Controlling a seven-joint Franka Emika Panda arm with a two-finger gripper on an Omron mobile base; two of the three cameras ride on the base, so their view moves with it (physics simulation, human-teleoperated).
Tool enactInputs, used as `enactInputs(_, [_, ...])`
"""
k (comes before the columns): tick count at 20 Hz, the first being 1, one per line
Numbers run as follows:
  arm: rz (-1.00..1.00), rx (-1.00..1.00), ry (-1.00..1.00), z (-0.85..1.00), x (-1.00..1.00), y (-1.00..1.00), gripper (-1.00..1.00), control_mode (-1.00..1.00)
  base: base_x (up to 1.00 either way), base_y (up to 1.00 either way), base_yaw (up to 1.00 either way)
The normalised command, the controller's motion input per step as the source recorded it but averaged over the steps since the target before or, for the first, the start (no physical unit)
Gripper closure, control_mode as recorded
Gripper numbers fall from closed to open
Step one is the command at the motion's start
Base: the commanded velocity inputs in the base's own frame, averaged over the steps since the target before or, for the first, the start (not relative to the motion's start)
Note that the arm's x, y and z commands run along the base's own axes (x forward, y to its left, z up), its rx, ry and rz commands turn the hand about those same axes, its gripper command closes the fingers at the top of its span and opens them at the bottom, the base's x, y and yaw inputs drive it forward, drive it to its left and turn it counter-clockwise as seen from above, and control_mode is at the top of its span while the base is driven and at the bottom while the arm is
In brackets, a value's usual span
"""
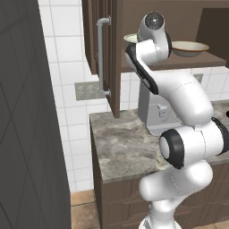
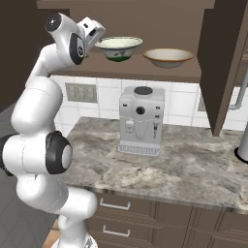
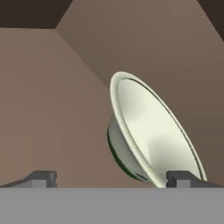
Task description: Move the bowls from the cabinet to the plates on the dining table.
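Up at the top centre of the right base view, the cream-white bowl (image 2: 118, 48) sits on the shelf of the open cabinet (image 2: 145, 72), with the tan bowl (image 2: 168, 57) just beside it to the right, apart from it. Hovering at the cream-white bowl's left rim is the gripper (image 2: 99, 36), its jaws spread wide and holding nothing; the hand view shows the two fingertips (image 3: 186, 178) far apart at the bottom edge, the bowl tilted across the frame and one tip close under its rim. My guess is that the risk lies in the approach: a finger that meets the rim from outside instead of straddling it could shove the bowl along the shelf into the tan bowl, or tip it off the front edge onto the coffee machine (image 2: 141, 121) and stone counter (image 2: 193, 160) below. Closing on a thin, sloped wall may also let it slip out.
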Motion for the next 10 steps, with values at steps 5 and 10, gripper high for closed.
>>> enactInputs(5, [0.00,-0.06,0.01,-0.03,0.35,0.00,-1.00,-1.00,0.00,0.00,0.00])
enactInputs(10, [0.00,-0.05,0.02,-0.07,0.34,0.00,-1.00,-1.00,0.00,0.00,0.00])
